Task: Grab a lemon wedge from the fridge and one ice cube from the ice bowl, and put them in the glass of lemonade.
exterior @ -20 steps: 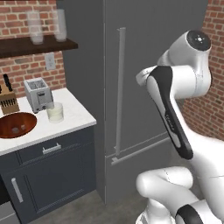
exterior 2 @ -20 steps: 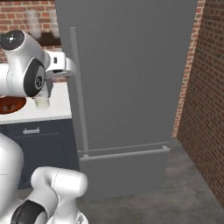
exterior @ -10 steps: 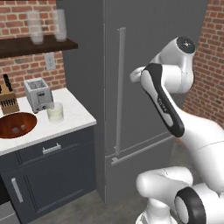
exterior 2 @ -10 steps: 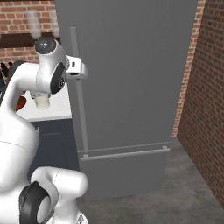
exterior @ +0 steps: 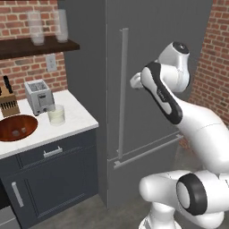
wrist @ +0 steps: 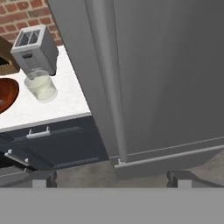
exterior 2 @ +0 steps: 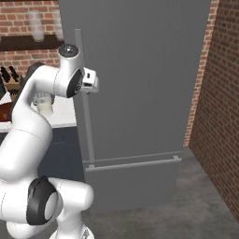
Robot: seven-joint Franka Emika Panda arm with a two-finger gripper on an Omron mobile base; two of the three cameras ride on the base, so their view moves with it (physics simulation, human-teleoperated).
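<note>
i read this as the very first step: getting the fridge (exterior: pixel 156 67) open, since its door is shut and the lemon wedge would be somewhere inside, out of my sight. the fridge is by far the biggest thing here, standing flush against the right end of the worktop (exterior: pixel 76 123), with a brick wall (exterior 2: pixel 214 102) close on its far side. my gripper (wrist: pixel 111 177) is raised near the upper part of the long bar handle (exterior: pixel 121 89), jaws spread as wide as they go and holding nothing; in the hand view the handle runs down the middle of the frame between the fingertips (wrist: pixel 43 177).

next i judge i need to close in on the handle, clamp it and swing the door outward. room matters: the door will sweep toward my base, and the wall on the right limits where i can back off.

on the worktop, the ice bowl (exterior: pixel 17 127) sits at the left near the front edge, with small pale cubes inside. the toaster (exterior: pixel 39 96) stands at the back, and the glass of lemonade (exterior: pixel 57 114) is just in front of it, well back from the right edge.
</note>
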